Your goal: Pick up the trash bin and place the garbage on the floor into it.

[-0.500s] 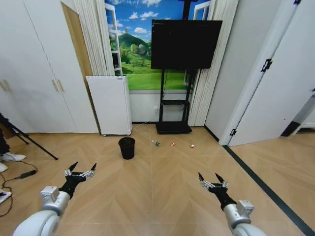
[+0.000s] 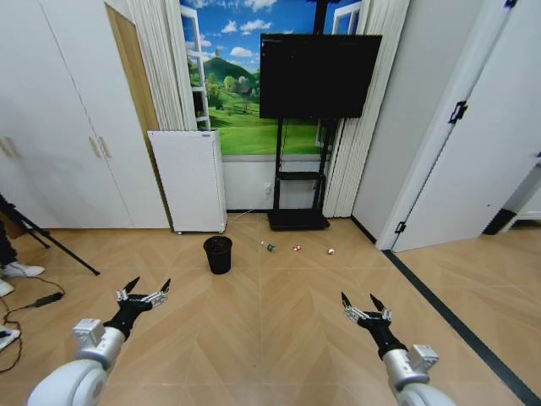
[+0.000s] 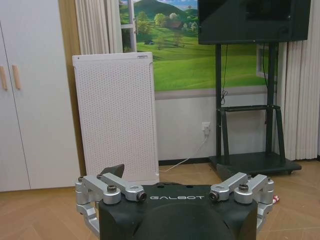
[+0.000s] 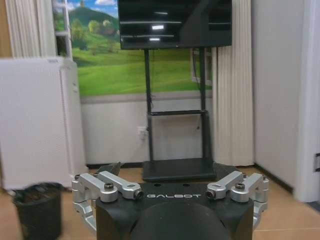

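The trash bin [image 2: 217,254] stands upright on the wood floor just before the white perforated appliance [image 2: 188,179]. The garbage [image 2: 297,249] — bottle and two scraps — lies beside the bin, toward the TV stand [image 2: 297,218]. Left gripper [image 2: 145,290] and right gripper [image 2: 358,304] hover well short of the bin, fingers spread, empty.

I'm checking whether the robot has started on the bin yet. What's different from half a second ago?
Very little. The left gripper has edged slightly forward and toward the middle, fingers open; the right gripper has barely shifted, also open. Neither holds anything. The trash bin stands in the same place on the floor, and the bottle and two scraps lie where they were.
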### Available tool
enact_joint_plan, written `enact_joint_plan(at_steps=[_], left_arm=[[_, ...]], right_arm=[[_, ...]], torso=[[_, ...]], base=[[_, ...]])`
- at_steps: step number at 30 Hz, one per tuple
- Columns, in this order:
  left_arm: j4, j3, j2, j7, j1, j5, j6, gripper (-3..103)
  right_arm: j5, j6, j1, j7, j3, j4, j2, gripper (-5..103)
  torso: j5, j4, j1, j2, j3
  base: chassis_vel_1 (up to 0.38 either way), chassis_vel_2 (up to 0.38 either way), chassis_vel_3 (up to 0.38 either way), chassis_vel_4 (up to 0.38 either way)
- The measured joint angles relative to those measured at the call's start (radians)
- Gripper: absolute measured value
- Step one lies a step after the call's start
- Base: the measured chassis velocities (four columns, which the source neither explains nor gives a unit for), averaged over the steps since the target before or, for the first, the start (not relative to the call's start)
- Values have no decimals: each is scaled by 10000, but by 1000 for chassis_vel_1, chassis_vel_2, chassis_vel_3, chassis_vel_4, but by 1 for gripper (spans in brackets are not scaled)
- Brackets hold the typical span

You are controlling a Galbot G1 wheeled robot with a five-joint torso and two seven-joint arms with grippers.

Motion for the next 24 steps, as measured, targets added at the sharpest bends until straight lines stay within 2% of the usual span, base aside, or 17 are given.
enact_joint_plan(at_steps=[1,3,5,24], left_arm=[[0,0,0,0,0,0,0,100],[2,90,22,-178,-64,152,-9,100],[2,139,23,-266,-85,199,-17,100],[-127,133,-177,-436,31,490,49,100]], right_arm=[[0,0,0,0,0,0,0,100],[-869,-21,98,331,31,-106,91,100],[-982,-75,109,437,31,-108,122,100],[-482,-406,69,604,73,65,181,100]], torso=[[0,0,0,0,0],[0,1,0,0,0],[0,1,0,0,0],[-1,1,0,0,0]], base=[[0,0,0,0],[0,0,0,0],[0,0,0,0],[0,0,0,0]])
